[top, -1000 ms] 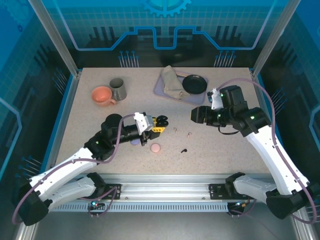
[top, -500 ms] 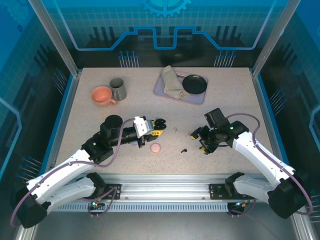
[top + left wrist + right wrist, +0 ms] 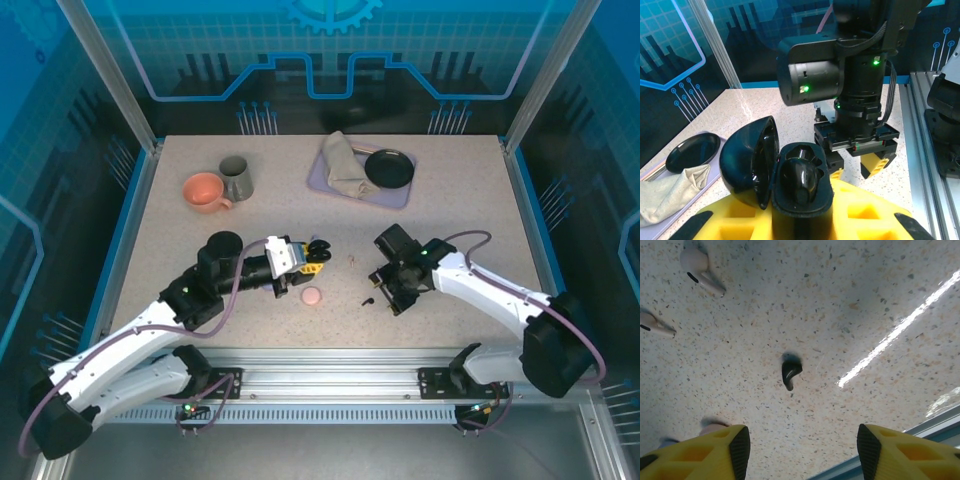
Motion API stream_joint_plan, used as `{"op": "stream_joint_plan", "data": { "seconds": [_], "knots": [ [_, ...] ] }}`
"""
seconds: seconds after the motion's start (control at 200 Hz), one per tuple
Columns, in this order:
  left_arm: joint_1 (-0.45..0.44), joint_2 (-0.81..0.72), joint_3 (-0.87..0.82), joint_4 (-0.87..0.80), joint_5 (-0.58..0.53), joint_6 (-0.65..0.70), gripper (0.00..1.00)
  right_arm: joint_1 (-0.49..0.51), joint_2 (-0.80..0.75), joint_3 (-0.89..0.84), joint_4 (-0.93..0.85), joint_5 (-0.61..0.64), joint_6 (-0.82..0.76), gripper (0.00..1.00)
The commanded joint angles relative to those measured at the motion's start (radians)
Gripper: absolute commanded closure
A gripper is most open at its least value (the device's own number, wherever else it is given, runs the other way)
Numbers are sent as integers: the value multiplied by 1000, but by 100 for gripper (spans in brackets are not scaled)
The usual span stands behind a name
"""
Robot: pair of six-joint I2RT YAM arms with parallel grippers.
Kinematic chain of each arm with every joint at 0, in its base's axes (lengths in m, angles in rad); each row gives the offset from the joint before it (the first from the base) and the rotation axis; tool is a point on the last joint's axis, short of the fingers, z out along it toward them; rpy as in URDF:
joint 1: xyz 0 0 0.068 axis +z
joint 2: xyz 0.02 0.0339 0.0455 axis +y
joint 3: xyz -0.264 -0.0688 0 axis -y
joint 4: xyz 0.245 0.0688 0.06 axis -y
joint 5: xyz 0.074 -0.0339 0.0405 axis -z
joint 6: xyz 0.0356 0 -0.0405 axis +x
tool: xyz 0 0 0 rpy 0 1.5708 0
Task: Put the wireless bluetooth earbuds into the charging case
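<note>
Left gripper clamped shut on the black charging case; its lid is swung open to one side. Right gripper has its jaws apart with nothing between them, hovering over the table. Black earbud lies loose on the table under the gap, touching neither finger. First pale earbud and second pale earbud lie apart from it, off to one side. Pink round case sits closed on the table near the left gripper
</note>
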Motion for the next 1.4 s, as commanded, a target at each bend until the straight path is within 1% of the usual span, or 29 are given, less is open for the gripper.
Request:
{"op": "stream_joint_plan", "data": {
  "seconds": [0.0,0.085,0.14,0.24,0.46,0.49,0.61,0.68,0.71,0.75,1.146,1.201,1.396],
  "knots": [
    [-4,-27,18,-14,27,18,100,23,49,47,16,24,86,39],
    [-4,-33,18,-18,23,20,100,24,97,42,37,-3,117,41],
    [-5,-35,20,-22,24,23,100,25,127,37,69,-18,132,45],
    [-5,-40,23,-35,25,24,100,25,185,57,82,-50,138,46],
    [-4,-50,19,-42,24,28,100,23,265,72,95,-53,137,47],
    [-4,-49,20,-43,26,28,100,23,274,72,102,-52,134,50],
    [-5,-45,19,-45,29,29,100,23,313,86,90,-65,131,51],
    [-5,-46,19,-46,29,28,100,23,326,83,93,-58,133,52],
    [-5,-45,19,-47,30,29,100,21,331,81,93,-57,134,55],
    [-5,-44,18,-47,31,29,100,22,337,81,97,-55,136,55],
    [-5,-36,20,-45,34,31,100,10,354,83,63,-29,125,57],
    [-4,-33,20,-45,34,31,100,9,358,83,68,-30,119,61],
    [-5,-31,22,-47,37,31,100,0,368,73,67,-30,113,62]
  ]
}}
